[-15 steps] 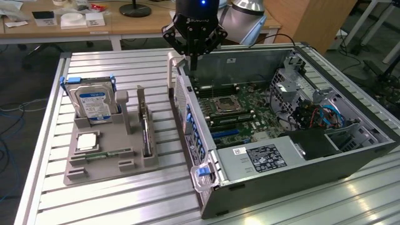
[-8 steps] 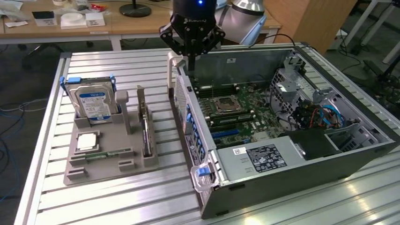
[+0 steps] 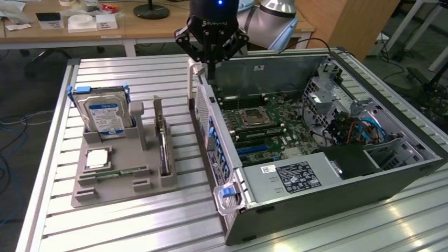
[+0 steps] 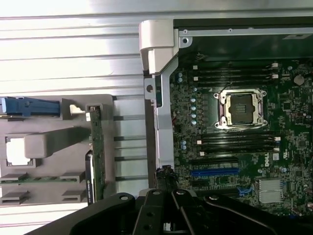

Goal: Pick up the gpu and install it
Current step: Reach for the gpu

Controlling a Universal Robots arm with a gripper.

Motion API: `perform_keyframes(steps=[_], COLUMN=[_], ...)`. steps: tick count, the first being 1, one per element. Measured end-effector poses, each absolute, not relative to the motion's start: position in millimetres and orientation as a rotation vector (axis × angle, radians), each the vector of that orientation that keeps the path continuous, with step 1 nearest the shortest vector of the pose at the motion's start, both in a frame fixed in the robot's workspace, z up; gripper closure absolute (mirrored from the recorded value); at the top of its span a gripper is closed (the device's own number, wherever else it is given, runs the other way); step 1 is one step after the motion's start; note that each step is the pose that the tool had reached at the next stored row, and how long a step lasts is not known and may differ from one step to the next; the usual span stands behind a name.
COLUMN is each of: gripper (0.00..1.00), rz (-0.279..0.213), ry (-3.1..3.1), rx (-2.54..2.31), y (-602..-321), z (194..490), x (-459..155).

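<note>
The gpu (image 3: 164, 151) stands on edge in a slot of the grey holder (image 3: 119, 190), its silver bracket pointing up. In the wrist view the gpu (image 4: 95, 152) appears as a thin dark strip seen edge-on. My gripper (image 3: 209, 69) hangs over the rear wall of the open computer case (image 3: 392, 178), off to the exterior view's right of the gpu and apart from it. Its fingers (image 4: 171, 215) are shut with nothing between them. Inside the case lies the motherboard (image 4: 234, 147) with a blue expansion slot (image 4: 215, 172).
The holder also carries a silver blue-labelled hard drive (image 3: 105, 113), a CPU (image 3: 98, 157) and a green RAM stick (image 3: 115, 172). Everything sits on a slatted metal table (image 3: 140, 226). A wooden desk (image 3: 84, 31) with small items stands behind.
</note>
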State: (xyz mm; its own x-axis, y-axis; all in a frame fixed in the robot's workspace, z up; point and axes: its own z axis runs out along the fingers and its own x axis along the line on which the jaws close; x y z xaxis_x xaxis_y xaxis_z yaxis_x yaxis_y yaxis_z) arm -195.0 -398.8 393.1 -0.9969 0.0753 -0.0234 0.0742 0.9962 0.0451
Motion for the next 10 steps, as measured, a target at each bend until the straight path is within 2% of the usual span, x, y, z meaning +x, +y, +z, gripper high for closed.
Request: perform_keyframes(steps=[10], gripper=[0.89], rz=[0.069], ry=[3.114], rx=[0.117], y=[-398.8], z=[393.1], x=[-201.9])
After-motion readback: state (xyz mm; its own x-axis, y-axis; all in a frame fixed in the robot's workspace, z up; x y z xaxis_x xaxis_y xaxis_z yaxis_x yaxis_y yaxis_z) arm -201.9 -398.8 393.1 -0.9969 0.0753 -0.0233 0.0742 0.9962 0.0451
